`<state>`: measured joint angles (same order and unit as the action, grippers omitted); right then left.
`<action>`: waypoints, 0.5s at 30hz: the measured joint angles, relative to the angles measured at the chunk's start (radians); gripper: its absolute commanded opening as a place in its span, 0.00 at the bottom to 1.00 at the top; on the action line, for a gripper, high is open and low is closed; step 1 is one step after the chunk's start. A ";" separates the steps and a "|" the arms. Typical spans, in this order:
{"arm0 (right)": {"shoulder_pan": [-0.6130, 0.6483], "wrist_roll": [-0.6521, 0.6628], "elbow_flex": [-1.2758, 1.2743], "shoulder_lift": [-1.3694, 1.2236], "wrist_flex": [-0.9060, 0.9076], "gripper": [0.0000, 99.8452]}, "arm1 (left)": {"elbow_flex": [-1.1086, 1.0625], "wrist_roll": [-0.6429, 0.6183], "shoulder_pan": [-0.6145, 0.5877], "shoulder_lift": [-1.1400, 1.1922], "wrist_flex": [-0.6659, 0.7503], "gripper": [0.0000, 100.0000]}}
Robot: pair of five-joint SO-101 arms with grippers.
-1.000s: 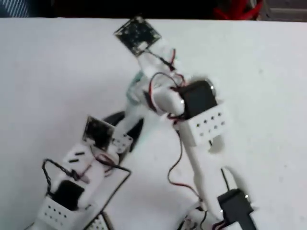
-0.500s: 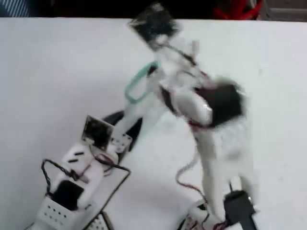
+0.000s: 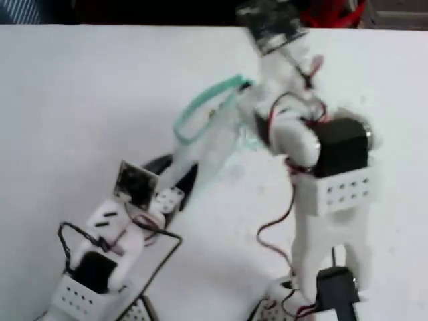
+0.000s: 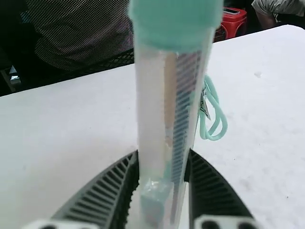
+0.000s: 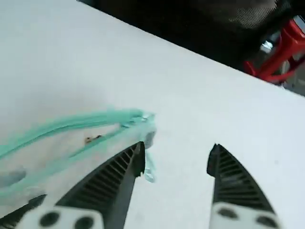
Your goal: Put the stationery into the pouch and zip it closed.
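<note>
A clear pouch [image 3: 212, 134] with a teal zip edge [image 3: 200, 107] stands slanted off the white table [image 3: 80, 87]. My left gripper [image 3: 178, 178] is shut on its lower end. In the left wrist view the pouch [image 4: 164, 109] rises between the black fingers [image 4: 109, 191], with a striped ruler and a thin stick inside, and a teal cord loop [image 4: 213, 117] beside it. My right gripper [image 5: 175, 151] is open next to the far end of the teal zip edge [image 5: 71, 125], one finger [image 5: 125, 168] close to the zip end, nothing between the two fingers.
The right arm [image 3: 334, 180] stands at the right of the table with red and black cables hanging from it. A red object [image 3: 331, 13] lies beyond the table's far edge. The table's far left part is bare white surface.
The right arm has swung right and toward the far edge, uncovering the pouch's teal zip edge, which now stretches further right. The left arm has kept still with the pouch.
</note>
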<state>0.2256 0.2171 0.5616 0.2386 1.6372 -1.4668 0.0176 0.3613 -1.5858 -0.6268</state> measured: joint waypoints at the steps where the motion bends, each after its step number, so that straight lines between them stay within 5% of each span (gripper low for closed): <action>1: -0.044 -0.026 -0.011 0.002 0.000 0.22 | 0.000 0.000 0.000 0.000 0.000 0.07; 10: -0.143 0.008 -0.298 0.002 -0.049 0.22 | 0.000 0.014 0.035 0.000 0.008 0.02; 15: -0.193 0.012 -0.578 0.074 -0.261 0.22 | 0.000 0.066 0.041 0.000 0.008 0.02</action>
<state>0.0322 0.2294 -0.0169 0.3122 1.3763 -1.4668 0.0836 0.4028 -1.5858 -0.6191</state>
